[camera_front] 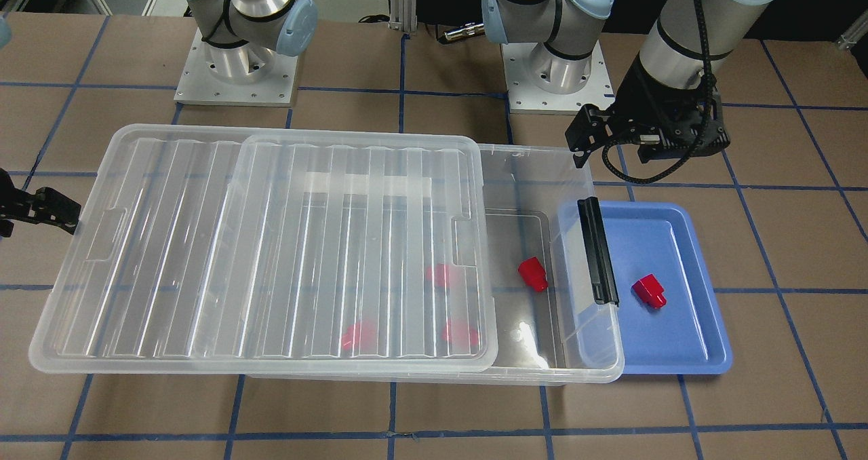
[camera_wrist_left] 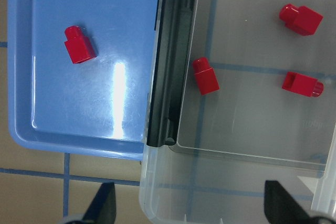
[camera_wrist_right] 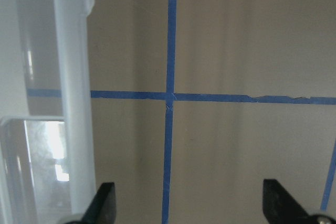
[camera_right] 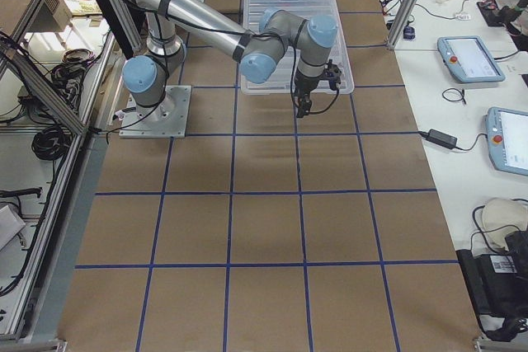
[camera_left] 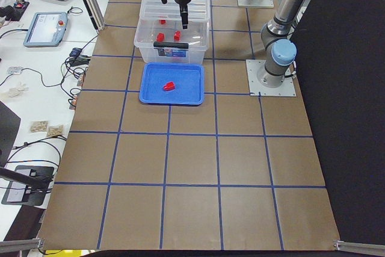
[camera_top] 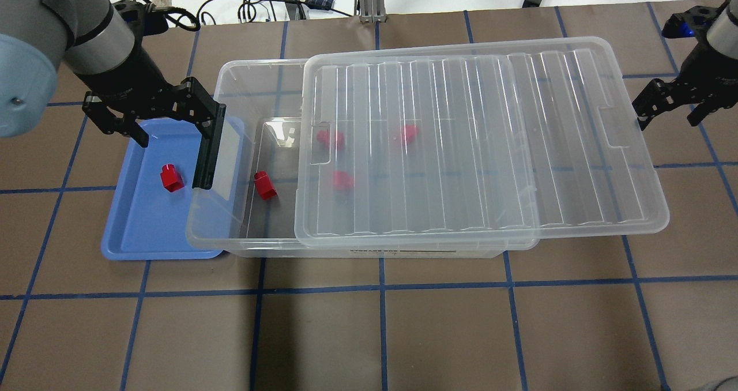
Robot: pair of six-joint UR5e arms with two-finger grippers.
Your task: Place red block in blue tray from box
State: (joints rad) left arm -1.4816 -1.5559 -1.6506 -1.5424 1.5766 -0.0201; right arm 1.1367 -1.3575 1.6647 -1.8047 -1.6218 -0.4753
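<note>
One red block [camera_front: 649, 292] lies in the blue tray [camera_front: 678, 351], also in the left wrist view [camera_wrist_left: 80, 44]. The clear box [camera_top: 369, 249] has its lid [camera_top: 461, 149] slid off toward the robot's right. One red block [camera_top: 265, 184] lies in the uncovered end near the black latch bar [camera_top: 206, 154]. Three more red blocks [camera_top: 342, 180] show through the lid. My left gripper [camera_top: 173, 127] is open and empty, hovering above the tray's far edge and the latch end. My right gripper [camera_top: 671, 111] is open and empty beside the lid's far end.
The tray [camera_top: 132, 229] sits against the box's latch end, partly under its rim. The lid overhangs the box toward the right gripper. Brown table with blue tape grid [camera_top: 380, 322] all around. Both arm bases [camera_front: 237, 73] stand behind the box.
</note>
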